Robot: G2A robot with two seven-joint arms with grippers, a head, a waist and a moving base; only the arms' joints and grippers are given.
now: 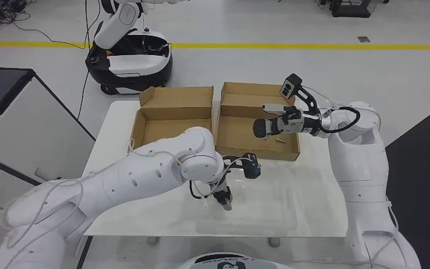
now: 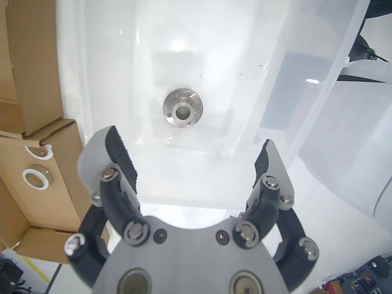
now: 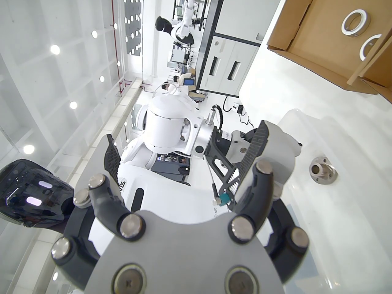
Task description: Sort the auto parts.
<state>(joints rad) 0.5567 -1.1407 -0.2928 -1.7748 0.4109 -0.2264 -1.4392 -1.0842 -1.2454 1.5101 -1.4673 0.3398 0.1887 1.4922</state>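
Farthest left stand the cardboard boxes [image 1: 176,95], off to one side of the left gripper [image 2: 190,140], and white rings [image 2: 27,175] already lie inside. That hand is released, its jaws spread wide with nothing between the ribbed pads. It hangs over a clear tray [image 1: 302,202]. Just ahead of its fingertips, roughly on the line between them, the metal flange [image 2: 182,112] lies flat on the tray floor with its hub pointing up. The main risk is the grasp. The part is low, round and polished, so pads closing on its rim could squeeze it out sideways, or ride over the rim and close on nothing. Coming down too far would drive the fingertips into the tray floor, and the light tray might slide or tip and carry the flange away. Approaching off-centre would let one pad touch first and push the part out of line. A weak hold could also drop it on the way to a box, or it might go in with the wrong kind of part. To the right, the right gripper [image 1: 257,128] is spread open too and holds nothing. It hangs high over the other box, and the flange [image 3: 322,169] lies well off to its side. It sits where a carrying arm might pass, so the arms could collide there.
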